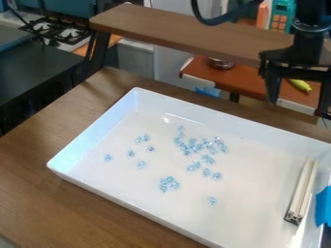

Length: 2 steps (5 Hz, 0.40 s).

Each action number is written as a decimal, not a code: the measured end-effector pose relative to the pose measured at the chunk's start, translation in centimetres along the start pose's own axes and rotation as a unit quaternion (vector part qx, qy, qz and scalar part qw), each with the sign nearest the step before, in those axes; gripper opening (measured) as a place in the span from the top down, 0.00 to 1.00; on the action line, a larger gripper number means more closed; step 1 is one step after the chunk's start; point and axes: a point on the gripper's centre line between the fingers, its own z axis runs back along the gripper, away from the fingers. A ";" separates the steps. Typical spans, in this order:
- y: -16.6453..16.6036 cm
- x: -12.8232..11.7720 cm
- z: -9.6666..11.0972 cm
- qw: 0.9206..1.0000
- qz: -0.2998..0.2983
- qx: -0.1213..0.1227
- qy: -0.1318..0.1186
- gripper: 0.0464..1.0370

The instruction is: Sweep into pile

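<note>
High at the right of the camera view, the black gripper [298,108] hangs over the tray's far right part, its two fingers wide apart with nothing between them. Below it is a white tray [213,116] holding several small, clear bluish pieces. A loose cluster of pieces [193,146] lies around the middle. A smaller clump [168,184] sits nearer the front, with single pieces scattered to the left and one [212,200] toward the front. A long whitish bar [301,191] with a dark end lies slanted by the tray's right side, apart from the pieces.
The tray walls rise around the pieces on a brown wooden table [97,208]. Blue tape [323,206] is at the right wall. Behind stands a raised wooden shelf [174,34], with a stove [55,31] at the back left.
</note>
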 end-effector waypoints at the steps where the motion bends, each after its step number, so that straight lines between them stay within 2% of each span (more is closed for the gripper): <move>1: 0.3 -0.6 -2.1 1.000 0.001 0.012 0.023 0.04; 2: -0.1 -1.3 -4.7 0.998 -0.004 0.036 0.046 0.04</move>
